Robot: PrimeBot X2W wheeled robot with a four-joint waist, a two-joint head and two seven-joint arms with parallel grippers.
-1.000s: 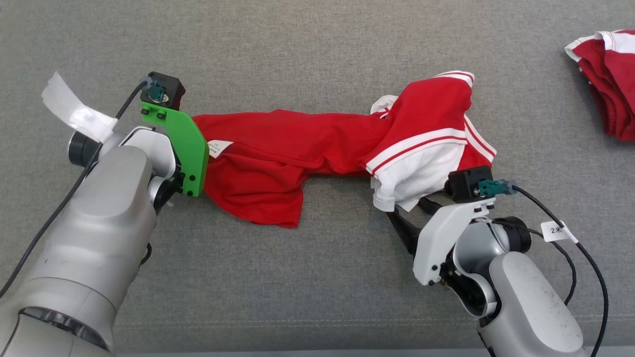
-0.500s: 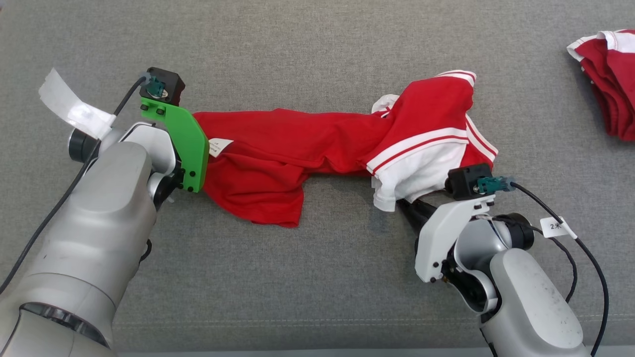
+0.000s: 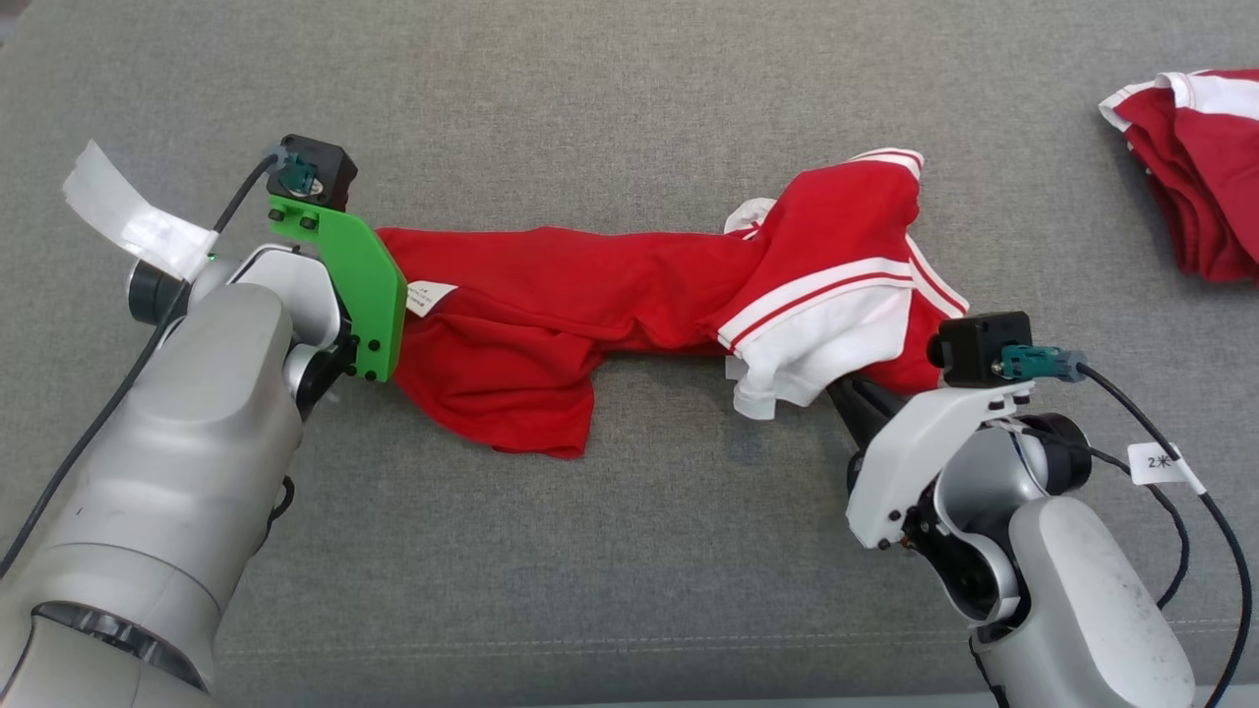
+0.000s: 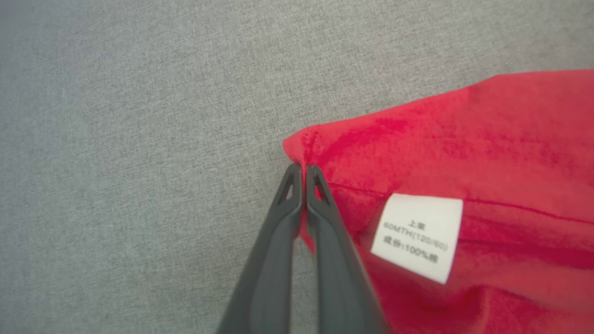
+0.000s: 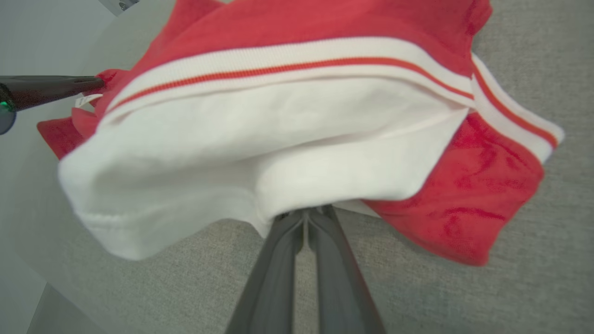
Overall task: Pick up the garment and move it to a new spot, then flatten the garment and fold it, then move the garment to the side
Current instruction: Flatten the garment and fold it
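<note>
Pick-up step: the left gripper (image 4: 302, 168) clenches the red-and-white T-shirt (image 3: 590, 295) at its hem corner, the right gripper (image 5: 306, 214) clenches its white fold; next, lift both ends evenly.

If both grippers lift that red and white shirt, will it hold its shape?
Probably not: the red and white shirt lies in soft wrinkles, so its middle would likely sag between left gripper and right gripper. It looks thin, likely light. Both pinch only edges, so it may slip.

Soft matt cloth garment (image 3: 610, 295), coarse woven grey surface (image 3: 629, 98)
</note>
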